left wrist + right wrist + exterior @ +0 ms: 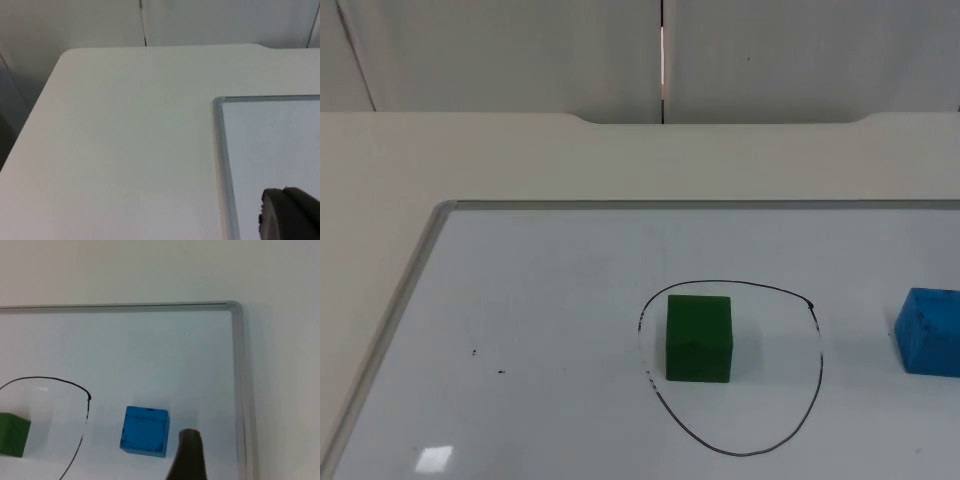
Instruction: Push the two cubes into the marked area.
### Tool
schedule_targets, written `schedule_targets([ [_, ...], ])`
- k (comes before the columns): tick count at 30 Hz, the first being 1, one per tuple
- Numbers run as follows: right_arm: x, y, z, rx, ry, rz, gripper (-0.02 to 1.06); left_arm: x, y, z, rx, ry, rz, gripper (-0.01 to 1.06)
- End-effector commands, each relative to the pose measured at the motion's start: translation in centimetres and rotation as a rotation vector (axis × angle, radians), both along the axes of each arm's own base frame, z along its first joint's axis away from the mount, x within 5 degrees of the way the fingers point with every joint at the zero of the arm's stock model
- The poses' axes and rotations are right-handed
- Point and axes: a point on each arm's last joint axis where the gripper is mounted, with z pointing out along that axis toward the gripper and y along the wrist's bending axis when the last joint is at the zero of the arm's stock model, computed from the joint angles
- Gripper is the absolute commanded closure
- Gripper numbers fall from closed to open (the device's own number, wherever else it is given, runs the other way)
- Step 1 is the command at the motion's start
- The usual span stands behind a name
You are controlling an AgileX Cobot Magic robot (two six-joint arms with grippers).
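With the small green cube [699,337] already seated inside the hand-drawn black ring [817,365], the blue cube [144,431] outside it is judged next, to be pushed ringward by the right gripper [187,456] just beside it, finger state untellable.

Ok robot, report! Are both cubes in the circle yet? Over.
Green cube inside drawn circle. Blue cube outside it, on the whiteboard. Right gripper fingertip just beside blue cube; left gripper fingertip over the board's edge. Nothing between cube and circle.

This is looking like a lab: a bare white table [470,160] is ending at a grey partition wall [500,50], with a whiteboard [550,300] lying flat on it.
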Motion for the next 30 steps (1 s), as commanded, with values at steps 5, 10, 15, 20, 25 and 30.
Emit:
schedule_targets([
  [5,0.0,0.1,0.0,-0.008,-0.005,0.012,0.42,-0.5,0.4,-0.3,0.031,0.052,0.047,1.05],
  [10,-0.1,0.1,0.0,-0.008,-0.004,0.012,0.42,-0.3,0.6,-0.8,0.028,0.08,0.056,1.05],
  [15,-0.1,0.1,-0.6,-0.008,0.012,0.011,0.42,-0.2,0.3,-0.8,0.013,0.068,0.024,1.05],
  [20,-0.1,0.1,-0.8,-0.009,0.019,0.012,0.43,-0.1,0.1,-0.8,0.012,0.065,0.005,1.05],
  [25,-0.2,0.1,-0.8,-0.009,0.023,0.012,0.65,-0.2,0.1,-0.8,0.014,0.065,-0.052,1.05],
  [30,0.4,0.1,-1.1,-0.024,0.068,0.027,1.01,-0.3,0.3,-0.9,0.022,0.068,-0.111,1.05],
])
